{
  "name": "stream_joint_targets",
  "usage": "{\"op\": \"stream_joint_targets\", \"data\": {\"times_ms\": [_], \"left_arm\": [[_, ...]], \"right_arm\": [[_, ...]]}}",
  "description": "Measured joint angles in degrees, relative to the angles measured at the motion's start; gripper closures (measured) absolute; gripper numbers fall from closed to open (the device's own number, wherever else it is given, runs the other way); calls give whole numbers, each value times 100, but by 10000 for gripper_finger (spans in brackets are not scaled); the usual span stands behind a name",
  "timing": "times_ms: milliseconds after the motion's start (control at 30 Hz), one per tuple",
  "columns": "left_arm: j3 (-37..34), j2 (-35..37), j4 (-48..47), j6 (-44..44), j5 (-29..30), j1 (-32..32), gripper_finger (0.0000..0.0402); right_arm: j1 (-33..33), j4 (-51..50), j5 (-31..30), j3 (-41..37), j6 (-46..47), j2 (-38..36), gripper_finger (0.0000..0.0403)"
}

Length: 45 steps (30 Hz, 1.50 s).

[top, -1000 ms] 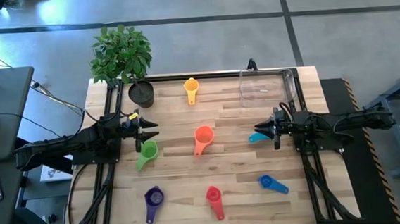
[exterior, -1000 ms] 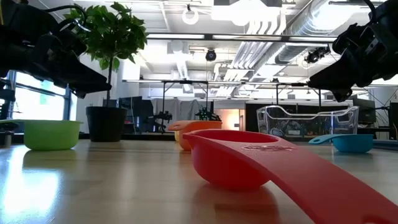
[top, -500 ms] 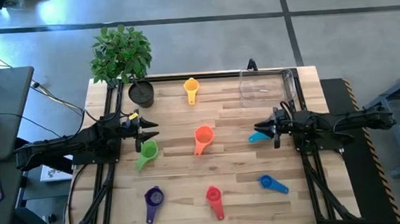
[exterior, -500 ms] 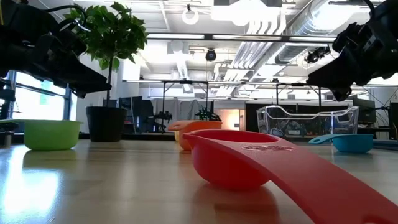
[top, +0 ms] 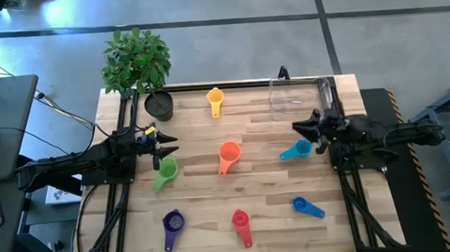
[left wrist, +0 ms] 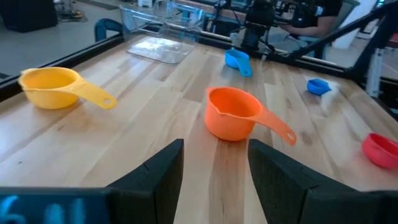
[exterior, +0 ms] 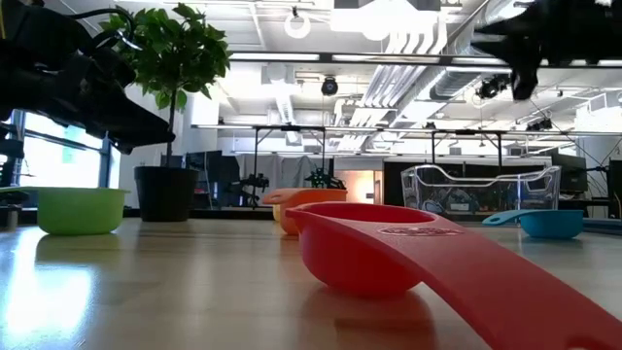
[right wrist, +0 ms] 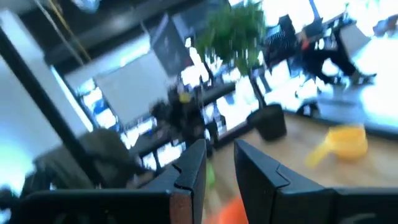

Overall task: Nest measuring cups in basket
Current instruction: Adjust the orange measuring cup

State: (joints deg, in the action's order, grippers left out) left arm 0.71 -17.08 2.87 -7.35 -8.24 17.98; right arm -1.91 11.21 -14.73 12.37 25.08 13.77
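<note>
Right gripper point(top: 304, 125): raised above the table, just beside the near edge of the basket point(top: 301, 94); fingers parted with a narrow gap, nothing between them. It sits well above the light blue cup point(top: 296, 149), not touching it.

Left gripper point(top: 165, 150): waiting well to the left of the basket, fingers apart and empty, hovering just beside the green cup point(top: 165, 173).

Basket: clear bin at the far right corner of the table point(top: 200, 223). It appears to hold no cups.

Cups, placed from the basket:
- light blue cup: nearest, just in front of it.
- yellow cup point(top: 215, 100): to its left, along the same far edge.
- orange cup point(top: 228, 155): mid-table, in front and left of it.
- green cup: farther left again.
- blue cup point(top: 304, 207): well in front, near the table's front edge.
- red cup point(top: 240, 223): front edge, left of the blue one.
- purple cup point(top: 171, 225): front edge, farthest from the basket.

Progress: judged as barely begun. All seven cups lie loose on the table; none nested, none in the basket. All seven placements remain.

Other: potted plant point(top: 140, 68) at the far left corner.

Writing: no legible brand or label; a faint round embossed mark on the red cup's handle cannot be read.
</note>
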Motion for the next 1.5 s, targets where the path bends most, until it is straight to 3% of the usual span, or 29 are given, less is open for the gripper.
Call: {"op": "stream_joint_targets", "data": {"times_ms": [133,233,533,867,1067,1300,1500], "left_arm": [[0,0,0,-5,3,0,232],[1,0,2,-12,4,0,232],[0,0,5,-1187,7,0,232],[0,2,4,-1657,5,0,232],[2,0,4,-1657,5,0,232],[0,1,3,-1660,5,0,232],[0,2,2,-1664,5,0,232]], "right_arm": [[0,-8,-159,564,-270,230,327],[0,-7,-177,1046,91,627,327],[0,-448,-127,2651,851,2710,327],[0,-2678,-180,4657,2247,4950,327],[0,-3829,-178,5722,2441,6159,327],[0,-4667,-134,6495,2592,7240,327],[0,-5010,-136,6683,2946,7880,327]]}}
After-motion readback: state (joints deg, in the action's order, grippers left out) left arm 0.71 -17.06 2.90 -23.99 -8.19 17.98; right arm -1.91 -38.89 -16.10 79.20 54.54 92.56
